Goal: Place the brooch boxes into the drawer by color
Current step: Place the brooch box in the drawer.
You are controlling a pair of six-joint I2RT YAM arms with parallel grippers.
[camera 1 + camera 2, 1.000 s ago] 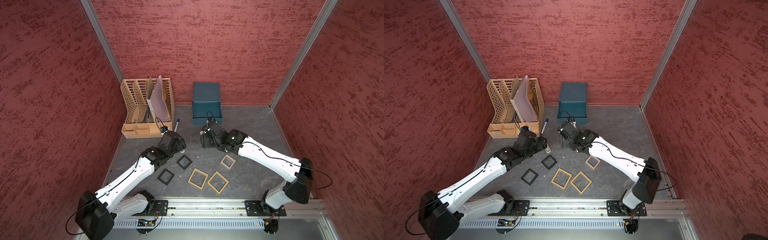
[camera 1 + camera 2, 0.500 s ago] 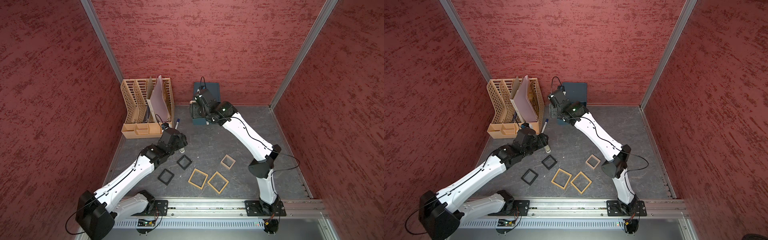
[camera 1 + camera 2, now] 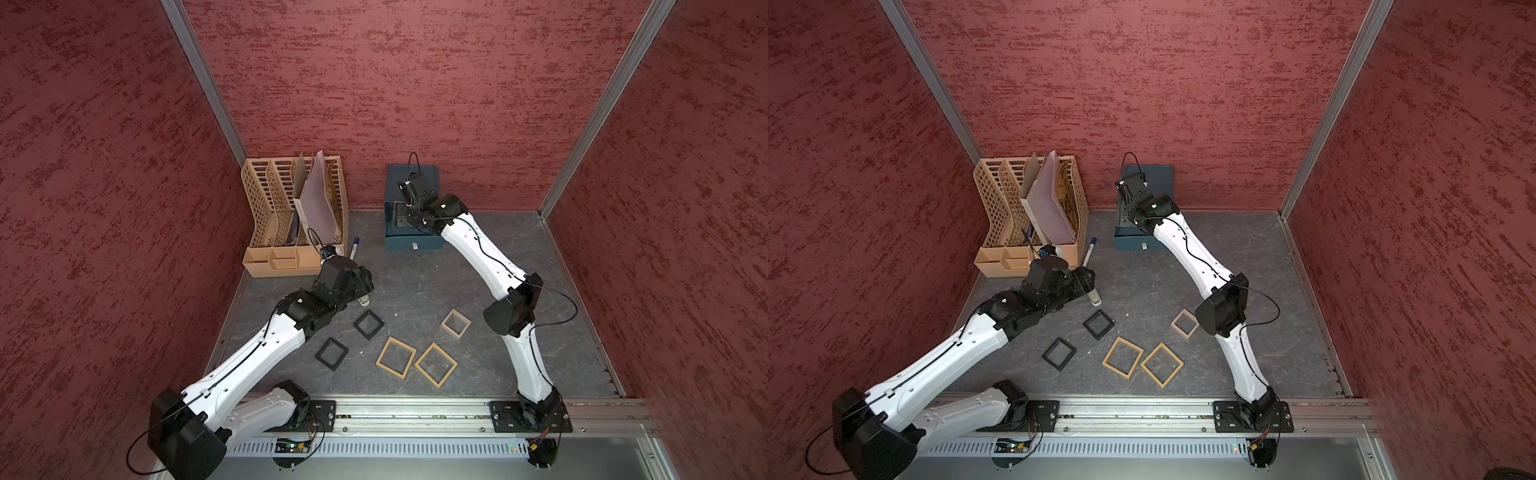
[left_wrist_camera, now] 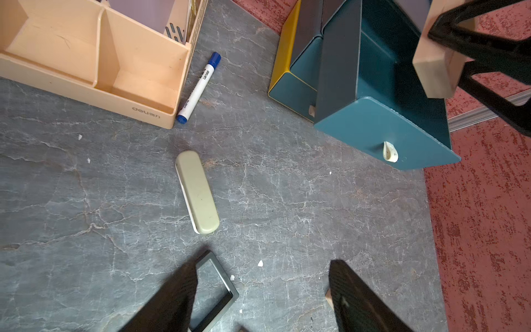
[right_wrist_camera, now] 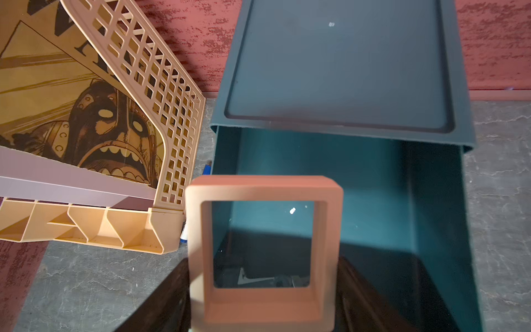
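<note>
Right tool clenched on beige square frame, directly over open drawer (topmost, seemingly); left tool released, well apart.

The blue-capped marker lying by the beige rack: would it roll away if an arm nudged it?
Probably: the marker looks round and smooth on a hard tabletop, so a sideways push would likely roll it. The file rack close beside it should stop it that way. It looks rigid and probably light.
</note>
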